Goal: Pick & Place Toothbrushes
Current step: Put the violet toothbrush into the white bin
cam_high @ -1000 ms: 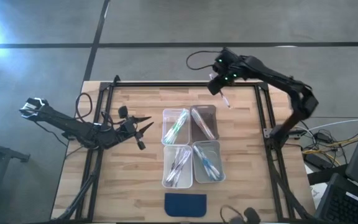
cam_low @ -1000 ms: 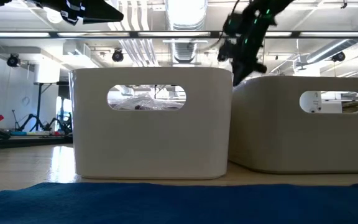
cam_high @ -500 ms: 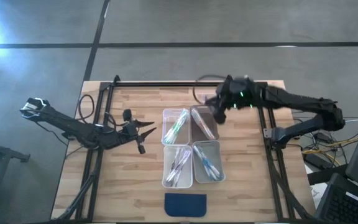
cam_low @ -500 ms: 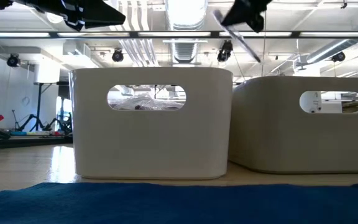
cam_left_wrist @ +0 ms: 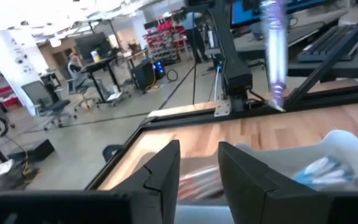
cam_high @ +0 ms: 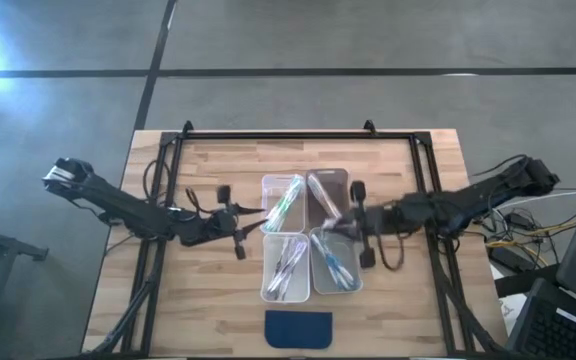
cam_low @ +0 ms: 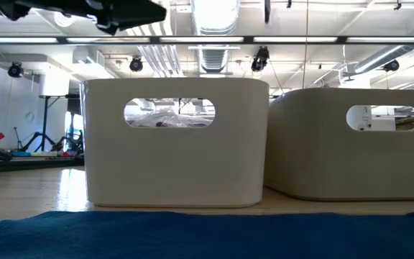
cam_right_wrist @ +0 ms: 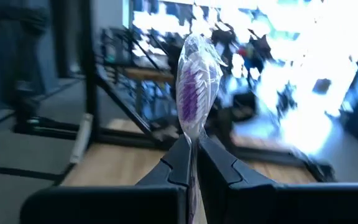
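Writing: no brand, label or lettering can be read on anything in view.
Bins: four whitish, grey and brown bins (cam_high: 308,235) sit in a two-by-two block at the middle of the desk (cam_high: 208,300), touching one another.
Bin contents: each bin holds loose toothbrushes (cam_high: 283,203), whitish with green, purple or blue accents in three bins, plain whitish ones in the darker far right bin.
Pad: a dark blue pad (cam_high: 299,328) lies flat at the near edge of the desk, just in front of the bins.
Right pincer (cam_right_wrist: 192,163): clenched on a wrapped purple toothbrush (cam_right_wrist: 196,93), which stands straight out from the closed fingertips; in the high view this pincer (cam_high: 340,222) hangs over the seam between the two right-hand bins.
Left pincer (cam_left_wrist: 197,165): released, fingers apart with nothing between them; it hovers beside the left side of the bin block (cam_high: 251,226), looking across the bins toward the held toothbrush (cam_left_wrist: 273,46).
Low view: bin walls, the pad and part of a dark gripper at the top left show.
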You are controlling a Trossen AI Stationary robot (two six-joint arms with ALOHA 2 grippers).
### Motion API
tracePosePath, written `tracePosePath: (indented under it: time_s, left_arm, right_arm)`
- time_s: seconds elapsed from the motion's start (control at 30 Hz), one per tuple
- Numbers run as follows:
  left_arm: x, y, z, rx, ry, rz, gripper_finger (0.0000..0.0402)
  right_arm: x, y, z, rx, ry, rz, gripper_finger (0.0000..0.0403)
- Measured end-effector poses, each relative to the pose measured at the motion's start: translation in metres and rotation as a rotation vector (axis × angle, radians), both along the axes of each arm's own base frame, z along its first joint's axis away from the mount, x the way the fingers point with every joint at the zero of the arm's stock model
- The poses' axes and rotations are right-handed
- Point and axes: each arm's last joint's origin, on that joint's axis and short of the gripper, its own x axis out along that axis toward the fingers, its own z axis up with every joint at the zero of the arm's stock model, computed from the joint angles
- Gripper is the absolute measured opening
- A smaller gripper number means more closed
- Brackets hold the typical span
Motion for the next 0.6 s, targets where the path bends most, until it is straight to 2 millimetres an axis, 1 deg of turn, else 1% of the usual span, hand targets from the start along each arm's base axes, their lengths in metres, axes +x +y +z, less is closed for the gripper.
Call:
tracePosePath:
  time_s: [0.07, 0.2, 0.27, 0.33, 0.4, 0.47, 0.6]
  left_arm:
    - [0.006, -0.002, -0.001, 0.011, -0.003, -0.005, 0.0124]
    - [0.02, -0.007, 0.001, 0.019, 0.01, -0.047, 0.0165]
    - [0.027, -0.012, 0.004, 0.007, 0.001, -0.11, 0.0182]
    - [0.036, -0.017, 0.008, 0.008, -0.002, -0.213, 0.0193]
    - [0.046, -0.024, 0.009, 0.011, 0.003, -0.308, 0.0196]
    - [0.057, -0.03, 0.01, 0.019, 0.008, -0.366, 0.0196]
    - [0.084, -0.039, 0.003, 0.052, 0.049, -0.368, 0.0193]
  right_arm:
    - [-0.002, 0.011, -0.006, -0.035, -0.035, 0.04, 0.001]
    - [-0.008, 0.026, -0.016, -0.085, -0.081, 0.092, 0.0011]
    - [-0.01, 0.031, -0.022, -0.102, -0.074, 0.088, 0.001]
    - [-0.011, 0.035, -0.028, -0.12, -0.055, 0.072, 0.001]
    - [-0.011, 0.039, -0.034, -0.128, -0.038, 0.063, 0.0011]
    - [-0.011, 0.041, -0.038, -0.129, -0.038, 0.068, 0.0011]
    - [-0.011, 0.048, -0.047, -0.169, -0.051, 0.087, 0.001]
